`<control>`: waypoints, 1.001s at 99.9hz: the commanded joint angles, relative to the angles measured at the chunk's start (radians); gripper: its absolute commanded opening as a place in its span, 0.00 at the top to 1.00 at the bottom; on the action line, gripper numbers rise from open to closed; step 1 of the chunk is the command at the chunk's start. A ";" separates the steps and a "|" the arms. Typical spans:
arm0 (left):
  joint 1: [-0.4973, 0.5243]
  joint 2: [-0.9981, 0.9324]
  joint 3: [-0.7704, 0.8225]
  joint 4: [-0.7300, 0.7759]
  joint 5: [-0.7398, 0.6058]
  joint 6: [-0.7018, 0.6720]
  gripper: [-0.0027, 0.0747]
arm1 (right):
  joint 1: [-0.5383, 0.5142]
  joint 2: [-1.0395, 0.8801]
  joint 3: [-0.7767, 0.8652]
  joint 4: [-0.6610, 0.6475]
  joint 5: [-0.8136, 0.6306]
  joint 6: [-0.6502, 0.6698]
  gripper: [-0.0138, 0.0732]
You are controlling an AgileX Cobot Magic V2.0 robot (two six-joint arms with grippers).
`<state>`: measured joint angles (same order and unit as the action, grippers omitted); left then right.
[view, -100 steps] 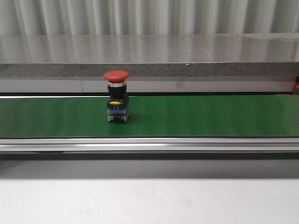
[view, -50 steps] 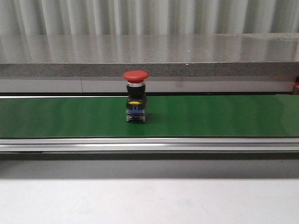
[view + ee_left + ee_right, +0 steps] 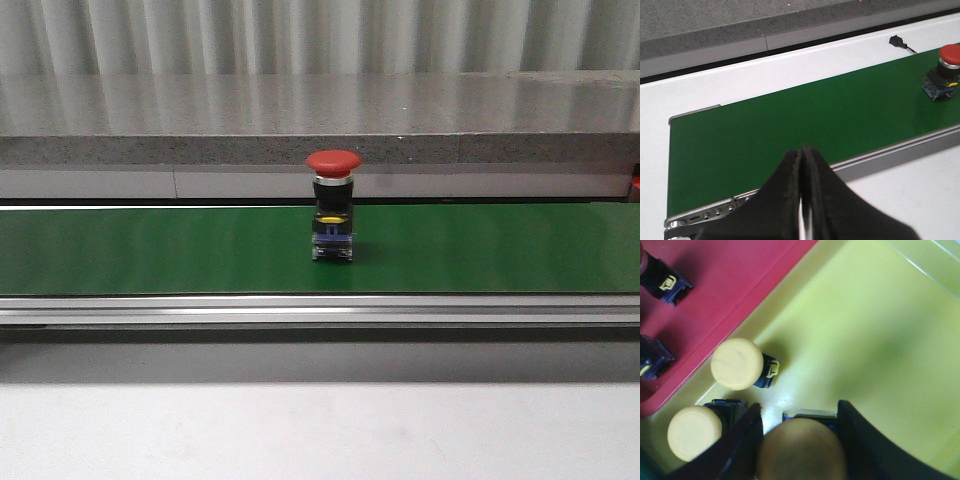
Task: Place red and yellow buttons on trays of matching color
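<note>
Yellow button going down in its tray; red one waiting on the belt.

Left to right: your left hand sits over the near end of the green belt, fingers pressed together, holding nothing. The red button stands upright mid-belt in the front view, well clear of that hand. Your right hand is over the yellow tray, fingers either side of a yellow button — looks clamped on it, contact itself is hidden. Two other yellow buttons already lie in that tray, with the red tray right alongside. Next, I'd say: open the right hand to drop it clear of those neighbours, then open the left and go for the red button.
</note>
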<state>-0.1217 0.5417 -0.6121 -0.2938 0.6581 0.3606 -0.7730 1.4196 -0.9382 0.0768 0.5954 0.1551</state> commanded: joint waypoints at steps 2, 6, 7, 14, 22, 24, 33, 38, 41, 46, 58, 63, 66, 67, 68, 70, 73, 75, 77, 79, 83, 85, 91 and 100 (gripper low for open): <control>-0.008 0.003 -0.025 -0.024 -0.067 -0.002 0.99 | -0.004 -0.011 0.010 -0.008 -0.093 0.008 0.58; -0.008 0.003 -0.025 -0.024 -0.067 -0.002 0.99 | -0.004 -0.009 0.024 -0.008 -0.122 0.010 0.58; -0.008 0.003 -0.025 -0.024 -0.067 -0.002 0.99 | -0.004 -0.008 0.030 -0.008 -0.127 0.010 0.58; -0.008 0.003 -0.025 -0.024 -0.067 -0.002 0.99 | -0.004 -0.007 0.058 -0.007 -0.178 0.013 0.58; -0.008 0.003 -0.025 -0.024 -0.067 -0.002 0.99 | -0.004 -0.007 0.089 0.013 -0.221 0.016 0.58; -0.008 0.003 -0.025 -0.024 -0.067 -0.002 0.99 | -0.004 -0.007 0.098 0.020 -0.234 0.016 0.58; -0.008 0.003 -0.025 -0.024 -0.067 -0.002 0.99 | -0.004 -0.004 0.143 0.038 -0.299 0.016 0.58; -0.008 0.003 -0.025 -0.024 -0.067 -0.002 0.99 | -0.004 -0.003 0.170 0.055 -0.337 0.016 0.58; -0.008 0.003 -0.025 -0.024 -0.067 -0.002 0.99 | -0.004 -0.003 0.183 0.065 -0.362 0.016 0.58; -0.008 0.003 -0.025 -0.024 -0.067 -0.002 0.99 | -0.004 -0.003 0.205 0.077 -0.395 0.016 0.58; -0.008 0.003 -0.025 -0.024 -0.067 -0.002 0.99 | -0.004 -0.003 0.242 0.097 -0.447 0.016 0.58; -0.008 0.003 -0.025 -0.024 -0.067 -0.002 0.99 | -0.004 -0.002 0.250 0.098 -0.457 0.016 0.58; -0.008 0.003 -0.025 -0.024 -0.067 -0.002 0.99 | -0.004 -0.002 0.251 0.098 -0.463 0.016 0.58; -0.008 0.003 -0.025 -0.024 -0.067 -0.002 0.99 | -0.004 -0.002 0.252 0.098 -0.464 0.016 0.58; -0.008 0.003 -0.025 -0.024 -0.067 -0.002 0.99 | -0.004 -0.002 0.252 0.098 -0.467 0.016 0.58; -0.008 0.003 -0.025 -0.024 -0.067 -0.002 0.99 | -0.004 -0.002 0.252 0.098 -0.469 0.016 0.58; -0.008 0.003 -0.025 -0.024 -0.067 -0.002 0.99 | -0.004 -0.002 0.252 0.098 -0.471 0.016 0.58; -0.008 0.003 -0.025 -0.024 -0.067 -0.002 0.99 | -0.004 -0.002 0.252 0.098 -0.472 0.016 0.58; -0.008 0.003 -0.025 -0.024 -0.067 -0.002 0.99 | -0.004 -0.002 0.252 0.098 -0.474 0.016 0.58; -0.008 0.003 -0.025 -0.024 -0.067 -0.002 0.99 | -0.004 -0.001 0.252 0.098 -0.475 0.016 0.58; -0.008 0.003 -0.025 -0.024 -0.067 -0.002 0.99 | -0.004 0.006 0.252 0.098 -0.478 0.016 0.58; -0.008 0.003 -0.025 -0.024 -0.067 -0.002 0.99 | -0.004 0.008 0.252 0.098 -0.478 0.016 0.58; -0.008 0.003 -0.025 -0.024 -0.067 -0.002 0.99 | -0.004 0.026 0.252 0.098 -0.474 0.016 0.58; -0.008 0.003 -0.025 -0.024 -0.067 -0.002 0.99 | -0.003 0.050 0.252 0.104 -0.471 0.016 0.58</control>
<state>-0.1217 0.5417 -0.6121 -0.2946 0.6581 0.3606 -0.7730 1.4758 -0.6662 0.1730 0.1779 0.1705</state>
